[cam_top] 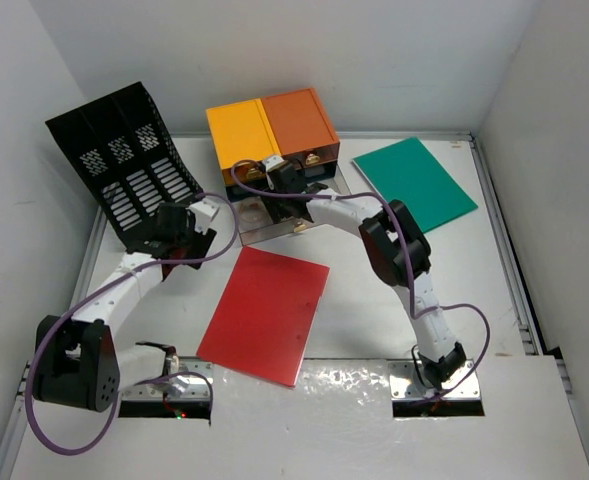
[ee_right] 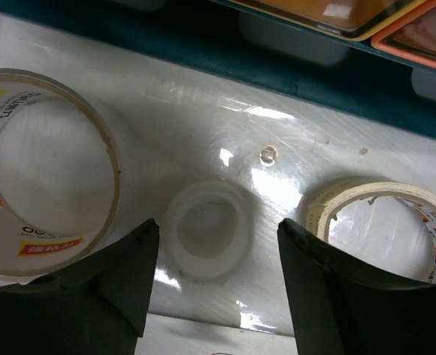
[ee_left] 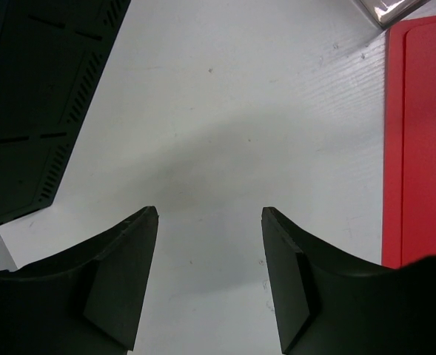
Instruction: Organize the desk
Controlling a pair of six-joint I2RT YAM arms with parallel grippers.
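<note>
Where white walls (cam_top: 394,60) close it in on the left, the far side and the right, the tabletop (cam_top: 464,280) fills almost the whole enclosure, flat and white, with a thin metal rim (cam_top: 500,235) along its edges. A glossy strip (cam_top: 314,385) runs across the near edge between the arm bases.

A black slotted file rack (cam_top: 124,165) lies tilted against the left wall at the far left. A yellow and orange box (cam_top: 271,125) sits at the far wall, and a clear tray (cam_top: 259,222) lies just in front of it. A green sheet (cam_top: 414,185) lies flat at the far right, and a red folder (cam_top: 266,312) lies flat near the middle.

The left jaws stand apart with nothing between them, over bare tabletop between the rack and the red folder. The right jaws are also parted and hold nothing. They hang over the tray, where a small pale ring (ee_right: 206,229) lies between a clear tape roll (ee_right: 47,170) and a beige tape roll (ee_right: 384,222).
</note>
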